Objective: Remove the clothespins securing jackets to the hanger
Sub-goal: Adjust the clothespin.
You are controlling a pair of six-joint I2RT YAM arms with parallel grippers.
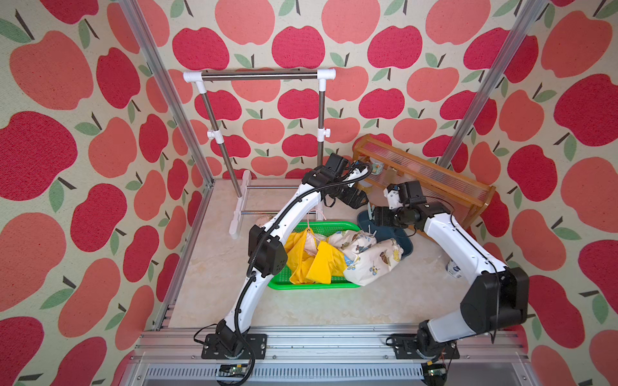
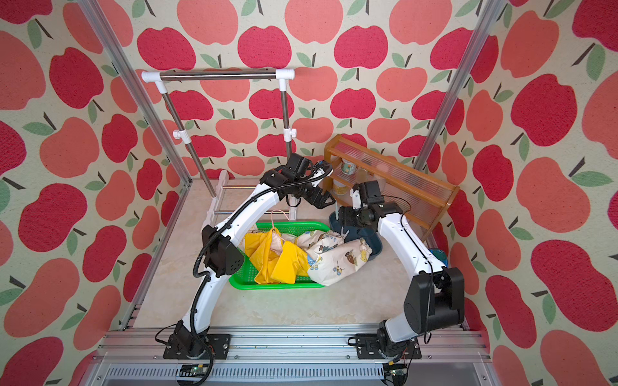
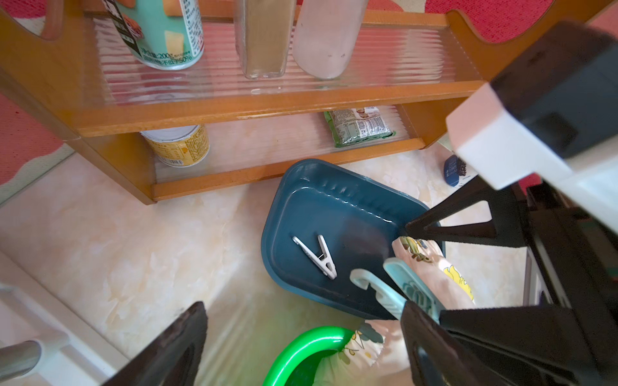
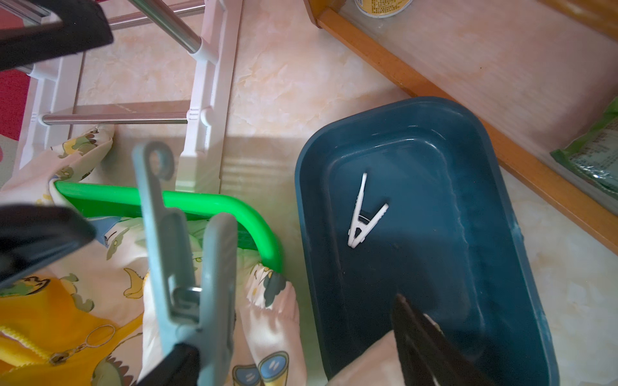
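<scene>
At the left end effector point(image 3: 302, 305): released, spread wide. Just ahead of it and lower, lying flat in the blue tub point(image 3: 351, 217): a white clothespin point(image 3: 316, 255). At the right end effector point(image 4: 294, 322): placed astride a teal clothespin point(image 4: 182, 254) and the elastic cuff of the cream jacket point(image 4: 271, 310), one finger point(image 4: 174, 364) touching the clothespin; grasping or only resting, cannot tell. Handles of this clothespin pointing away from the right end effector. Behind both end effectors, toward the arm bases, lying in the green basket point(image 1: 301, 285) on the desk point(image 1: 214, 267): the yellow jacket point(image 1: 321, 267).
</scene>
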